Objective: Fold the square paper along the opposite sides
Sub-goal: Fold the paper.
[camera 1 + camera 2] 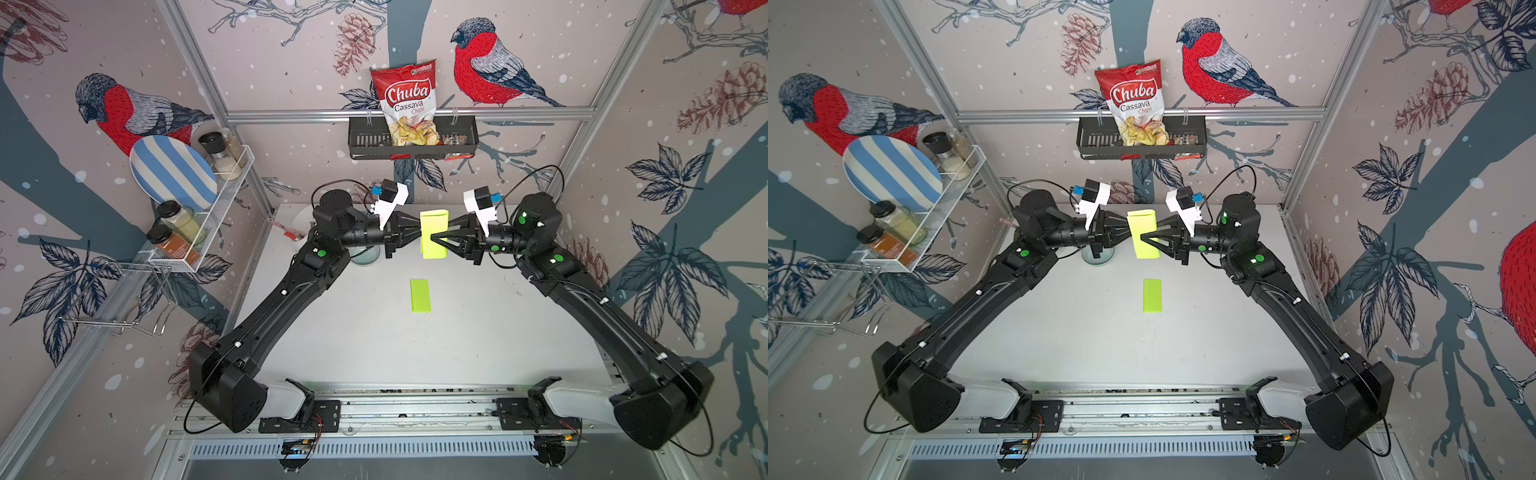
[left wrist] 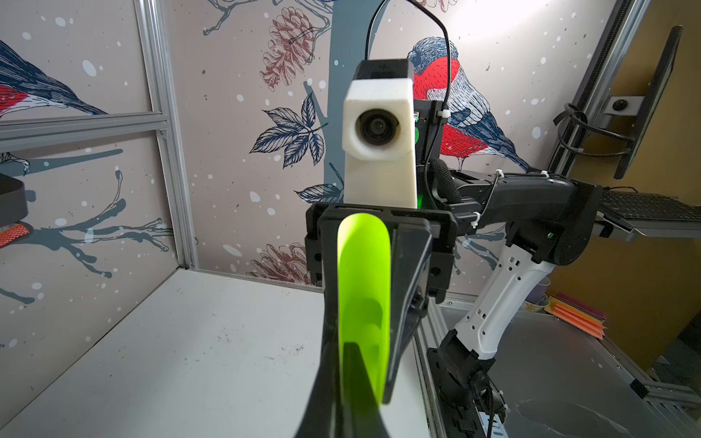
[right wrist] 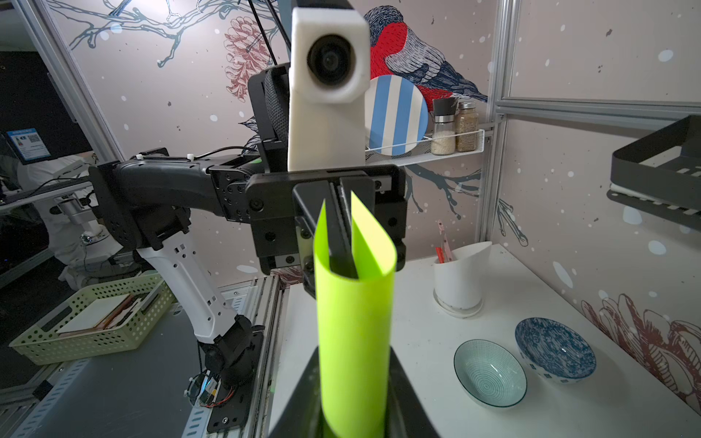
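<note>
Wire shelf: A white wire shelf hangs on the left wall. A round plate with blue and white stripes leans in it. Spice jars stand beside the plate.
Green bowl: A small pale green bowl sits on the white table. The left arm hides part of it.
Left pincer: The black left pincer is up in the air and points to the right. It is closed tight. In the right wrist view its tip pokes in between the two loose edges of the paper, one edge on each side. I cannot tell if it pinches any paper.
Chip bag: A red and white bag of cassava chips stands in a black basket on the back wall.
Folded strip: A lime-green paper strip folded flat lies on the table, nearer the front, well apart from the held paper.
Paper: The lime-green square paper is up in the air above the far part of the table, between the two pincers. It is bent over into a U shape and is not pressed flat. The round bend is on the right pincer's side.
Right pincer: The black right pincer points to the left and meets the left one. Its jaws are a little apart, with one finger on each side of the bent paper, but they have not closed on it yet.
</note>
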You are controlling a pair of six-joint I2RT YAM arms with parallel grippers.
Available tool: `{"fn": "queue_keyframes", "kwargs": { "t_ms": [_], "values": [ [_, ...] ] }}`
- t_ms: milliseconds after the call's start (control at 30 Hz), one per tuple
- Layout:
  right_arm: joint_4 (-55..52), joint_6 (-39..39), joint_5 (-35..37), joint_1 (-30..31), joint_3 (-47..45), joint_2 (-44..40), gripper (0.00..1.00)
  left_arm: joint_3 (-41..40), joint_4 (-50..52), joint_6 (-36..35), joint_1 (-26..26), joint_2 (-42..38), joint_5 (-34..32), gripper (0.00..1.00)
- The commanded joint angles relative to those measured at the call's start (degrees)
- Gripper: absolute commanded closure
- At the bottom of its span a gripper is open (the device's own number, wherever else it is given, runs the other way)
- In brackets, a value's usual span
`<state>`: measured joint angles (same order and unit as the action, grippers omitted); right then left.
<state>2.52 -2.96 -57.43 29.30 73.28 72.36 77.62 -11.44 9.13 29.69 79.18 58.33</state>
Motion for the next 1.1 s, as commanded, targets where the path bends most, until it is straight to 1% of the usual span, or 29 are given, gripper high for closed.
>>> {"fn": "queue_keyframes", "kwargs": {
  "t_ms": [0,433,533,733,867,1067],
  "values": [
    [3.4,0.1,-0.6,0.1,0.1,-0.3,0.74,-0.3,-1.0,0.4,-0.2,0.1,0.8,1.0],
    [3.7,0.0,-0.7,0.1,0.1,-0.3,0.71,-0.5,-1.0,0.4,-0.2,-0.1,0.6,1.0],
    [3.7,0.0,-0.8,0.1,0.2,-0.3,0.72,-0.5,-1.0,0.4,-0.2,-0.1,0.7,1.0],
    [3.7,-0.1,-0.8,0.1,0.1,-0.3,0.76,-0.5,-1.1,0.4,-0.2,-0.1,0.7,1.0],
    [3.8,0.0,-0.8,0.2,0.1,-0.3,0.77,-0.5,-1.0,0.4,-0.2,-0.1,0.8,1.0],
    [4.1,-0.1,-0.8,0.3,0.1,-0.3,0.71,-0.5,-1.0,0.4,-0.2,0.0,0.8,1.0]
  ]
}}
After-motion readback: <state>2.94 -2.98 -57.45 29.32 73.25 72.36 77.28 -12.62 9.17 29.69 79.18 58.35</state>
